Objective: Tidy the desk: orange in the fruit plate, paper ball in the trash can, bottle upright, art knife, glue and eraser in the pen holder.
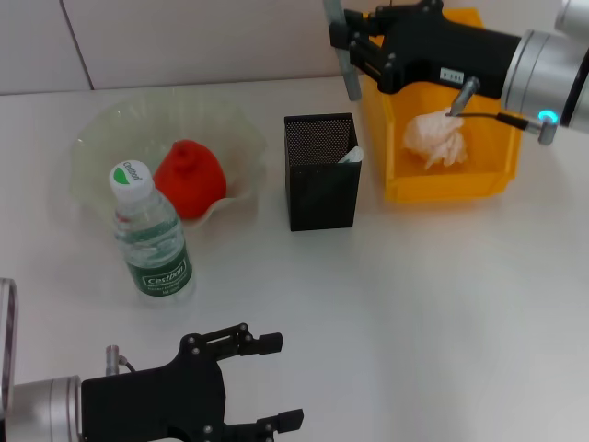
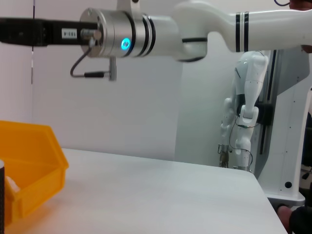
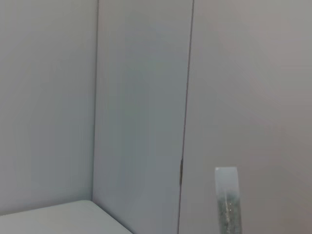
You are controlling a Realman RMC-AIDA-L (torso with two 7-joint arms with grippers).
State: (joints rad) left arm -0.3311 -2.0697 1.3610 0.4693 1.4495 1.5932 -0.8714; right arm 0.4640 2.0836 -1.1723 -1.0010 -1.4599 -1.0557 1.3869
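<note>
— What do your arms look like?
— My right gripper [image 1: 348, 48] is matte black with small screws and a white label; behind it sits a silver wrist [image 1: 543, 69] with a glowing blue ring and a thin black cable.
— And the left?
— The left gripper [image 1: 269, 382] is also black, on a silver cuff.

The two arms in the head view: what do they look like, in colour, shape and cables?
Both grippers, right and left, are black with slim black fingers. Behind each sits a silver cylindrical wrist. The right wrist carries a glowing blue ring, a thin black looped cable and a small white label on its black body.
</note>
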